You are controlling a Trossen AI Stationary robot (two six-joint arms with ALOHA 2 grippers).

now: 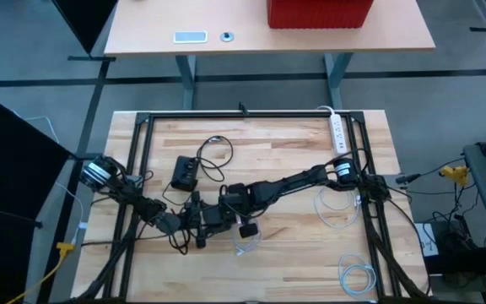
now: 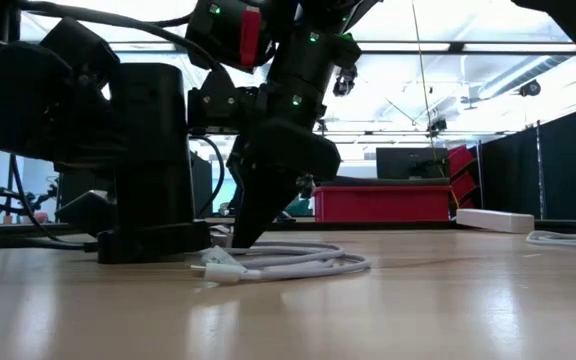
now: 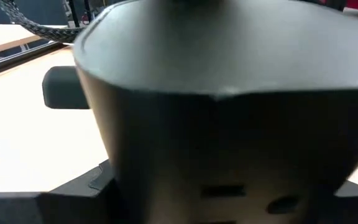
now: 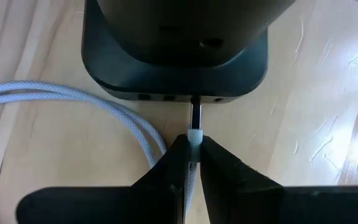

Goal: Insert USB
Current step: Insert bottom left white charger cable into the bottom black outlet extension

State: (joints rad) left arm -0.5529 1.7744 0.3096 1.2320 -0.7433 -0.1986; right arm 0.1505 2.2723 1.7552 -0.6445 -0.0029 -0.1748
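A black dock (image 4: pixel 176 56) stands upright on its flat base on the wooden table, also in the low view (image 2: pixel 153 150). A white braided USB cable (image 4: pixel 73 99) lies looped on the table (image 2: pixel 298 262). My right gripper (image 4: pixel 193 155) is shut on the cable's plug, right at the dock's base. My left gripper (image 1: pixel 194 224) reaches in from the table's left. The dock (image 3: pixel 229 124) fills its wrist view and hides its fingers. My right gripper pinches the white plug (image 4: pixel 194 138) between its two fingertips, slanting down from the table's right. The fingers lie along the plug. Its metal tip (image 4: pixel 196 115) reaches into a port (image 4: pixel 196 99) in the edge of the dock's base. The cable trails slack onto the table. My left gripper has the dock's upright body between its fingers, coming almost level from the table's left. The dock itself hides the place of contact. The dock rests on its base (image 2: pixel 153 245) on the table.
A second black box (image 1: pixel 184 173) with a black cable lies farther back. More white cable coils (image 1: pixel 336 207) (image 1: pixel 357 279) lie on the right, and a white power strip (image 1: pixel 338 135) at the far right. Black frame rails (image 1: pixel 243 114) border the table.
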